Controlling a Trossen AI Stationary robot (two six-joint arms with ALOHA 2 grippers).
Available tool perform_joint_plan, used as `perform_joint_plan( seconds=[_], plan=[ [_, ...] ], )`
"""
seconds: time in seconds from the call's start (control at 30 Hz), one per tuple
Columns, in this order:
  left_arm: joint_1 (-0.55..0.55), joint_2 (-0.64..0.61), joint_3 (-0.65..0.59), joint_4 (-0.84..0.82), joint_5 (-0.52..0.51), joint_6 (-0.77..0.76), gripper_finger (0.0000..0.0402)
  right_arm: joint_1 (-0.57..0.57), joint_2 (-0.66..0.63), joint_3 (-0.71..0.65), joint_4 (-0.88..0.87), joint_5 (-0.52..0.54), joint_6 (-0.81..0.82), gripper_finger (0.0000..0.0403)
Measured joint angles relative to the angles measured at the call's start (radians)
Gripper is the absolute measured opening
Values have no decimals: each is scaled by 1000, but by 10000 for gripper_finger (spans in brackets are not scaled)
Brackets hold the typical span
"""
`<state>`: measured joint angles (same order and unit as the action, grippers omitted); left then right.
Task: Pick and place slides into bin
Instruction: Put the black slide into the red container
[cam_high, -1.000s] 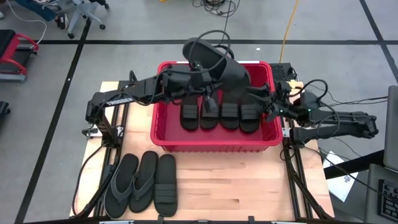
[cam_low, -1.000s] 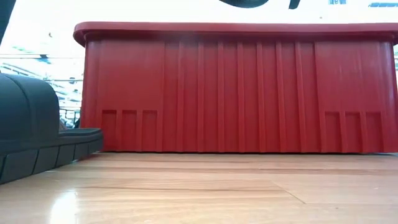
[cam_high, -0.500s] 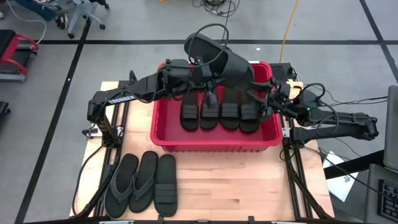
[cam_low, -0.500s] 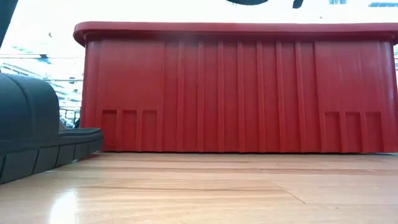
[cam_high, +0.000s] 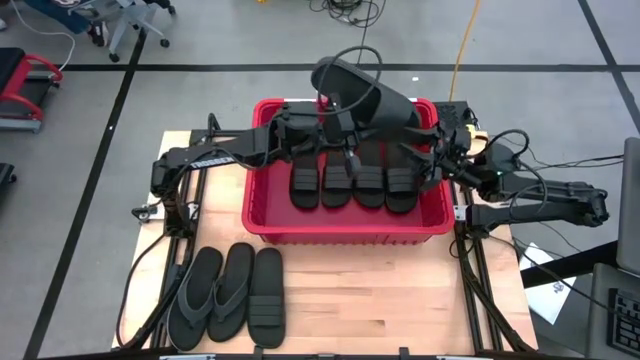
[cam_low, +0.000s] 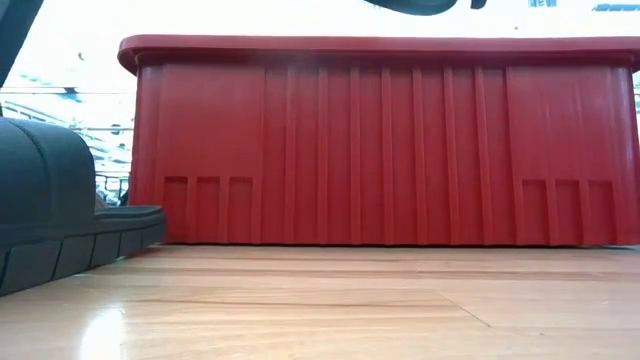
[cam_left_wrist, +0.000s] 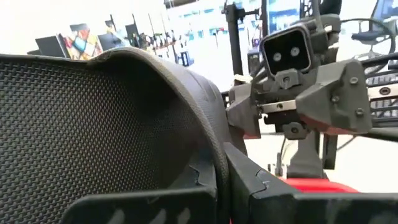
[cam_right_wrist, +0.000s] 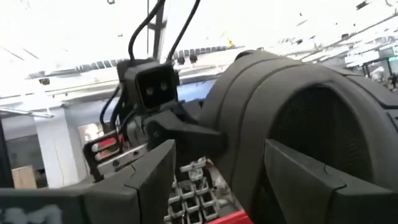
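Observation:
The red bin (cam_high: 262, 215) stands at the table's far middle, with several black slides (cam_high: 352, 187) side by side inside it. My left gripper (cam_high: 340, 125) reaches over the bin from the left, shut on another black slide (cam_high: 365, 95) held above the bin's far side. My right gripper (cam_high: 425, 160) hovers open at the bin's right end, close to that slide (cam_right_wrist: 292, 112); I cannot tell whether its fingers (cam_right_wrist: 155, 180) touch it. Three more slides (cam_high: 232, 292) lie flat on the table's near left. My left gripper pinches the slide between its two fingers (cam_left_wrist: 143, 208) at the strap's edge, coming level from the table's left. The slide is lifted clear above the bin, turned on its side, its textured footbed (cam_left_wrist: 87, 124) facing the wrist camera.
The bin's tall near wall (cam_low: 380, 140) fills the low view, with one table slide (cam_low: 50, 210) at the left. Bare wood (cam_high: 390, 290) lies near and right of the three slides. Cables and arm frames stand at both table ends.
My left gripper has carried the held slide a little toward the table's right edge, over the bin's far side, closer to my right gripper. The slide stays lifted clear. My right gripper has rolled about its own line and kept its place.

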<state>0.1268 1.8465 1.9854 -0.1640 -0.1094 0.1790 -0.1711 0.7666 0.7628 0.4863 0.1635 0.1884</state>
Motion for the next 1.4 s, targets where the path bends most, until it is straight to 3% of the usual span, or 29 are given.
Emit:
perform_joint_plan(
  seconds=[0.3, 0.73, 0.87, 1.07, 1.4],
  plan=[
    [-17, 15, 0, 61, 17, 49, 1, 1, -2, 44, -86, 69, -13, 235],
    [-19, 29, 0, 70, 124, 1, 0, -6, -2, 44, -2, 55, 6, 235],
    [-9, 28, 2, 70, 173, -1, 0, -6, -1, 44, 12, -10, -4, 235],
    [24, 29, 2, 69, 284, -54, 0, -6, 0, 46, 24, -4, -50, 235],
    [19, 32, 1, 77, 195, -52, 0, -8, 106, 135, -26, 147, -115, 235]
  ],
)
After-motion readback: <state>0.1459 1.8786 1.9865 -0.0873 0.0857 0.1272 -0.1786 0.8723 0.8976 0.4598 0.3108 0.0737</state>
